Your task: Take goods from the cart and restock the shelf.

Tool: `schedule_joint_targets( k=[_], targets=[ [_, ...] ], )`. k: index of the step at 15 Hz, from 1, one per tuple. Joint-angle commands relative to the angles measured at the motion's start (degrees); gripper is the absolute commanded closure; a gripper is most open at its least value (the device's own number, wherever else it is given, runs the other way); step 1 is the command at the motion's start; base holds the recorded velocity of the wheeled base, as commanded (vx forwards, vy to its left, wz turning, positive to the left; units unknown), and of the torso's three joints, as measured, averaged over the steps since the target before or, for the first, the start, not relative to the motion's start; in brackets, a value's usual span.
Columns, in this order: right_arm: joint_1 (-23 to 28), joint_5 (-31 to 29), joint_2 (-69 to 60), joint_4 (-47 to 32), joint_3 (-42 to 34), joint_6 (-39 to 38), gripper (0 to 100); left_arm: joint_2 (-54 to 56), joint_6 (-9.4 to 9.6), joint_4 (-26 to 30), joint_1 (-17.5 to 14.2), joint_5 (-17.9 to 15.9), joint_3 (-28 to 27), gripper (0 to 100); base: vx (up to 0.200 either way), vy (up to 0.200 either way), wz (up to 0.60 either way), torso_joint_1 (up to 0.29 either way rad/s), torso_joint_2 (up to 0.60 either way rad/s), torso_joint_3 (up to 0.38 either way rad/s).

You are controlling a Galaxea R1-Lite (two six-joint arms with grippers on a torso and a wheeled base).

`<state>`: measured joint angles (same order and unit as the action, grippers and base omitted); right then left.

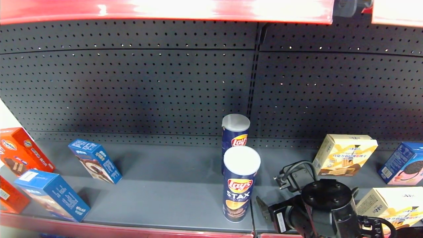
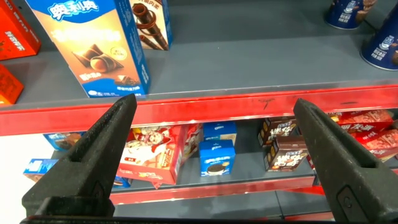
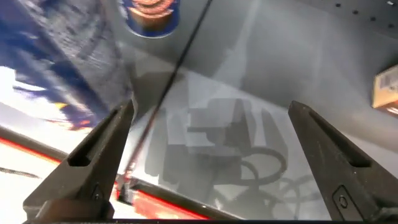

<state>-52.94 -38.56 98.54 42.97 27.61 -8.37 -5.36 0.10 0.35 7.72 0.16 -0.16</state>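
Front can (image 1: 241,183) stands upright on the shelf (image 1: 165,185) directly before rear can (image 1: 235,132), seemingly to build a tidy forward-facing row; right gripper (image 3: 211,124), jaws wide and empty, hangs over bare board just beside it; left gripper (image 2: 214,109), likewise wide and empty, sits low before the red shelf lip (image 2: 249,102).
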Motion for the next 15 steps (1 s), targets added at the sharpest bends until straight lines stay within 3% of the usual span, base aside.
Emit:
schedule_joint_targets(
  k=[1,15],
  targets=[
    [1.18,-0.73,0.25,0.09,-0.54,-0.15,0,-0.09,-0.01,0.0,0.02,0.02,-0.02,0,0.0,0.0,0.0,0.0,0.0,0.0],
    [-0.85,0.06,5.53,2.73,2.53,-4.19,0,-0.09,-0.01,0.0,0.02,0.02,-0.02,0,0.0,0.0,0.0,0.0,0.0,0.0]
  ],
)
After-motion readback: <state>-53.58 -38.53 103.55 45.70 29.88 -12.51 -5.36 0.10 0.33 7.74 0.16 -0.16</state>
